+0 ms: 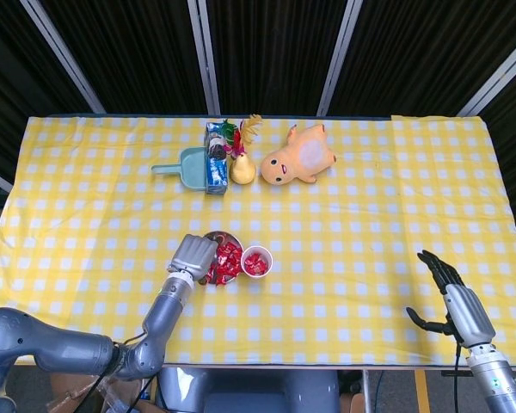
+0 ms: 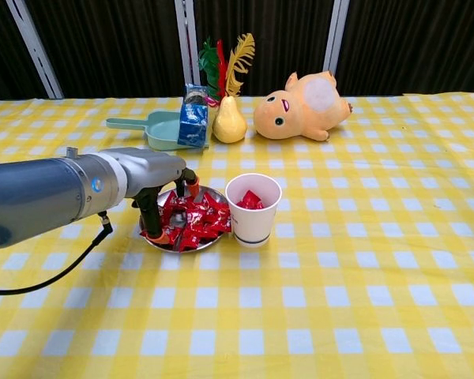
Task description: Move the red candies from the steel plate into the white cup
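Note:
The steel plate lies left of centre, heaped with red candies. Touching its right side stands the white cup, with several red candies inside. My left hand hangs over the plate's left half. Its fingers point down into the pile, apart from the thumb, with candies lying between them. I see no candy lifted. My right hand is held open above the table near the front right table edge, far from the plate; only the head view shows it.
Along the back stand a teal dustpan, a blue carton, a yellow pear with feathers behind it, and an orange plush toy. A yellow checked cloth covers the table.

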Robot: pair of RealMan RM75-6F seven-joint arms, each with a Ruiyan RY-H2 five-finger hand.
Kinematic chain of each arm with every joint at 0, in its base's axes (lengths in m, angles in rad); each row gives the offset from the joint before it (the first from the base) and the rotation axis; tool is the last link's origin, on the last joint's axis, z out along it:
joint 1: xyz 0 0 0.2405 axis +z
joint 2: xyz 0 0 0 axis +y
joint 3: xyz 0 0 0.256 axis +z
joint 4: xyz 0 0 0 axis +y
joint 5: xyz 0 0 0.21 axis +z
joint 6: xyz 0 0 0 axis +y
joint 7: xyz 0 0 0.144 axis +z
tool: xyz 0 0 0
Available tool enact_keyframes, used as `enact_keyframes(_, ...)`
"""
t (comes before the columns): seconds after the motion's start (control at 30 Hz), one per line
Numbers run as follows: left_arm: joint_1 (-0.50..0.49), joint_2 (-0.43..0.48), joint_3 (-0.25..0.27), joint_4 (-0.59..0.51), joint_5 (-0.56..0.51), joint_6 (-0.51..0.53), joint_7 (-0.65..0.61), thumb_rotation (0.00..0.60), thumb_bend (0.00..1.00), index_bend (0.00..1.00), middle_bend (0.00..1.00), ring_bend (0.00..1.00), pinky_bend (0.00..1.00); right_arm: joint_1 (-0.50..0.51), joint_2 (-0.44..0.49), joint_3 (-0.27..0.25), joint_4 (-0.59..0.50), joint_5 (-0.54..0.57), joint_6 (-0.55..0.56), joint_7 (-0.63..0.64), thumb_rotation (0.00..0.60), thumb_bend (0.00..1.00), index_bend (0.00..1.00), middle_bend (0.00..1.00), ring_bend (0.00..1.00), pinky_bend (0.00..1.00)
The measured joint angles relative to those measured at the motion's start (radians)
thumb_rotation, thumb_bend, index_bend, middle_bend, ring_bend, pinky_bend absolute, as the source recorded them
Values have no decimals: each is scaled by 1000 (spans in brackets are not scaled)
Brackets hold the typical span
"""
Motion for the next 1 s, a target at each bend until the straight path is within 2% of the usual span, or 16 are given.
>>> enact_keyframes(0.4, -15, -32, -1, 12, 1, 0, 16, 600, 236, 225, 234, 796, 878, 1, 3, 0, -1, 1, -3, 9, 600, 361, 0, 0, 0, 0)
enact_keyframes(0.7, -22, -60, 10, 60, -4, 10, 40, 600, 256, 331, 418, 806, 887, 1, 4, -1, -4, -2, -3, 21, 600, 362, 0, 0, 0, 0)
enact_keyframes(1.0, -8, -98, 33, 121, 41, 15, 38, 600, 361, 468, 577, 818, 893, 0, 3, -1, -3, -7, 0, 35, 600, 362, 0, 0, 0, 1)
